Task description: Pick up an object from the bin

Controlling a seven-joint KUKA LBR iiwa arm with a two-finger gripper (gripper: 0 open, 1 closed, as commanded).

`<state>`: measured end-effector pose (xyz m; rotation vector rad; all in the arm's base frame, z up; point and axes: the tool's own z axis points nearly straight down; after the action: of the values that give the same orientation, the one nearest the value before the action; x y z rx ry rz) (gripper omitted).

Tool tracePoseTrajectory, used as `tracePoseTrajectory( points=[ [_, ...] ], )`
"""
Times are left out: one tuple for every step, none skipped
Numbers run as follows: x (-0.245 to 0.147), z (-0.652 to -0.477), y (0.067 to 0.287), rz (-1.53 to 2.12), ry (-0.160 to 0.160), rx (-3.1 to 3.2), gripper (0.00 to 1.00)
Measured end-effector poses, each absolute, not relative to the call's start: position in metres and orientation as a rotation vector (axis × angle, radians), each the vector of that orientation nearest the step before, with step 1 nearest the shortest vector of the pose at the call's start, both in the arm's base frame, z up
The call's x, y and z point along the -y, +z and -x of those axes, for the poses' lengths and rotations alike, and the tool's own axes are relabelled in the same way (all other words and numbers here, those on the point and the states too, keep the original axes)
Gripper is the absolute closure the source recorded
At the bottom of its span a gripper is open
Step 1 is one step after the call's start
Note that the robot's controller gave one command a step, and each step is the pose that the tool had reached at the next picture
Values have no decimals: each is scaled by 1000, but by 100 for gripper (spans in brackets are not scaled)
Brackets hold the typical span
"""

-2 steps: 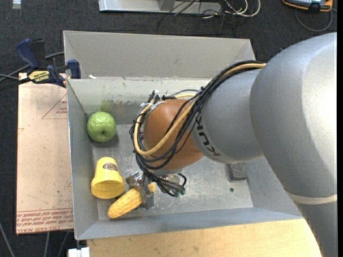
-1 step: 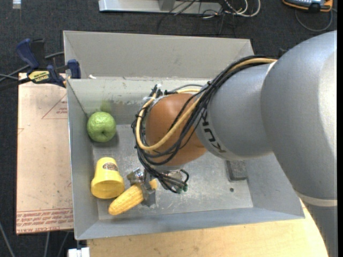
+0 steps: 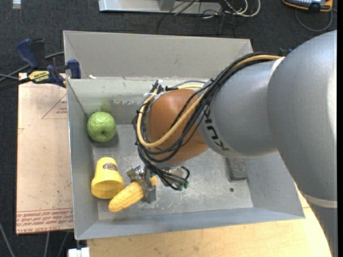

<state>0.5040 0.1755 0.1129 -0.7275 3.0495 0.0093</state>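
Observation:
A yellow corn cob [image 3: 124, 197] lies on the bin floor near the front left, pointing down-left. My gripper [image 3: 143, 184] is low over the cob's right end. One finger [image 3: 136, 174] stands on the cob's far side and the other on its near side, and they press against it. A yellow cup [image 3: 106, 178] with a brown label lies on its side just left of the cob, touching it. A green apple [image 3: 101, 126] sits farther back by the left wall.
The orange wrist cover and its looped cables hang over the middle of the bin, hiding the floor beneath. A small dark grey flat piece [image 3: 236, 169] lies on the floor at the right. The bin's front wall is close below the cob.

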Motion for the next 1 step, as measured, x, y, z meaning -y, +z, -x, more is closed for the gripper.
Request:
tracePoseTrajectory(
  points=[
    [-175, -503, 121, 728, 9, -3055, 100]
  ],
)
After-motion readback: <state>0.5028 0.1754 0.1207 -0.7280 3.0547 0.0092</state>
